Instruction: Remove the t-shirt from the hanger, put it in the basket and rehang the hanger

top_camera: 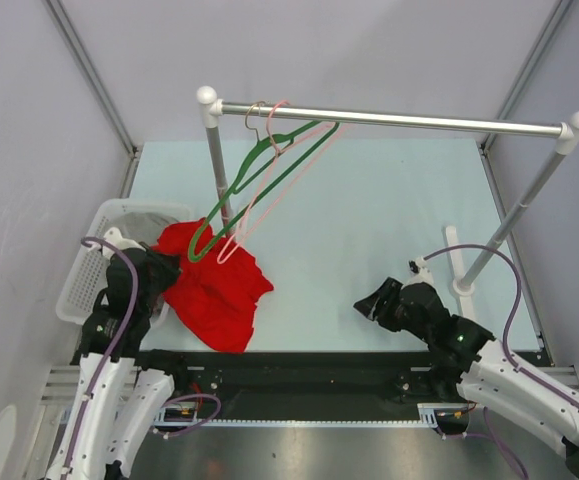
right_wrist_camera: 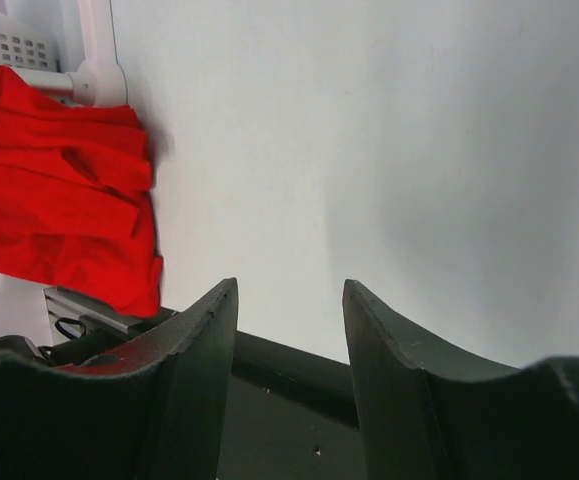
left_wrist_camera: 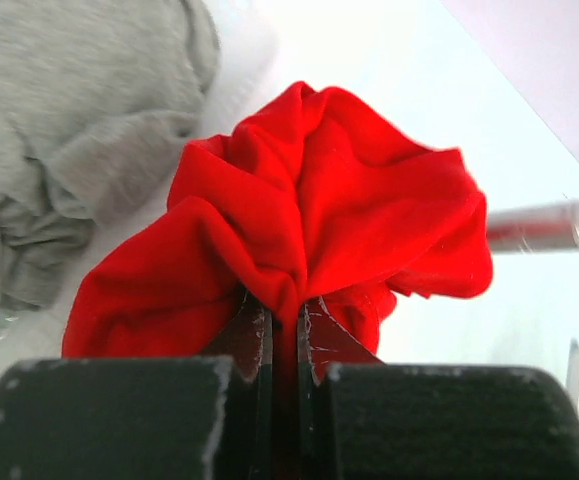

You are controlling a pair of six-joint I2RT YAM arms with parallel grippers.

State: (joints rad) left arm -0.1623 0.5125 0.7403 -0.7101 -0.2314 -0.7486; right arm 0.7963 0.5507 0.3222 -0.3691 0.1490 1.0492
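Cannot see the fingertips of the left tool (left_wrist_camera: 284, 335), sunk in the bunched folds of the red t-shirt (left_wrist_camera: 339, 200). Cannot tell from above whether the lower end of the green hanger (top_camera: 199, 243) sits inside that cloth or merely over it. Cannot follow the grey garment (left_wrist_camera: 69, 110) past the left wrist view's left and top edges, nor resolve the blurred metal bar (left_wrist_camera: 549, 222) at its right edge.

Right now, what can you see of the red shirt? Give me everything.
The red shirt is soft, plain cloth, bunched and creased, no print showing. It hangs from the raised left gripper at the left front, beside the basket. The left gripper is shut on a fold. Its upper edge meets the low ends of the green hanger and pink hanger; whether it is hooked on either is unclear.
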